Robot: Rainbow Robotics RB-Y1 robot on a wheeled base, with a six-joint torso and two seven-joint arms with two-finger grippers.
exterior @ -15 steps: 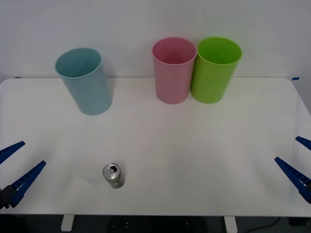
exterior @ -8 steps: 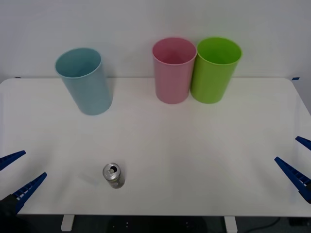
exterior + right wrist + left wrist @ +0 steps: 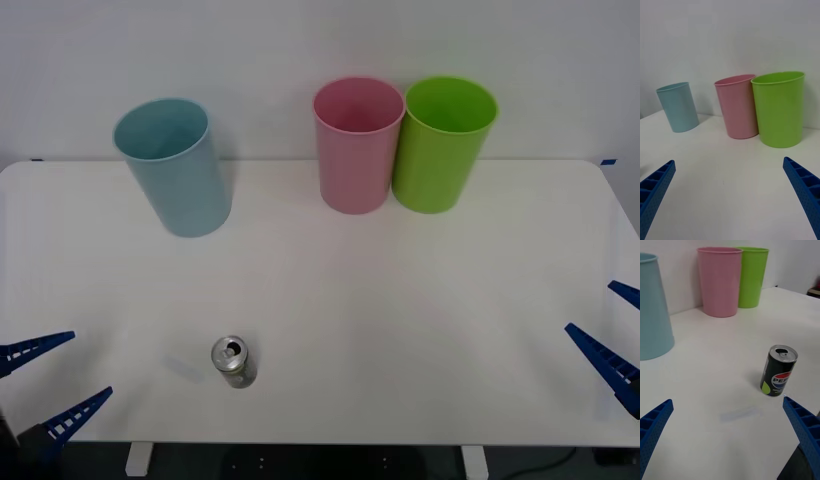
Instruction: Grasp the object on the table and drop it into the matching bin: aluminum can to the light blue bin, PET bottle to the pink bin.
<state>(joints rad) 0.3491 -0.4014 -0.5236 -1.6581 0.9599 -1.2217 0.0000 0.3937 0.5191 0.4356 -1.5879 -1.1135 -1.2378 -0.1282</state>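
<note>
The left gripper (image 3: 50, 388) has moved a little closer to the can (image 3: 234, 361) since a moment ago. Its jaws are spread wide, and the can stands upright on the table (image 3: 400, 300), near them but not yet between them. The light blue bin (image 3: 174, 165) stands far behind, apart from the pink bin (image 3: 356, 143). The right gripper (image 3: 612, 330) waits at the table's right edge, its jaws spread.

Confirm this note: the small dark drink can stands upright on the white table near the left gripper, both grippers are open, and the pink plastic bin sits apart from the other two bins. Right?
One detail is wrong. The tall pale teal-blue plastic bin stands apart; the pastel pink plastic bin sits right beside the lime green plastic bin, as the front view shows. The small dark drink can does stand upright on the white table near the open left gripper, and the right gripper is open.
</note>
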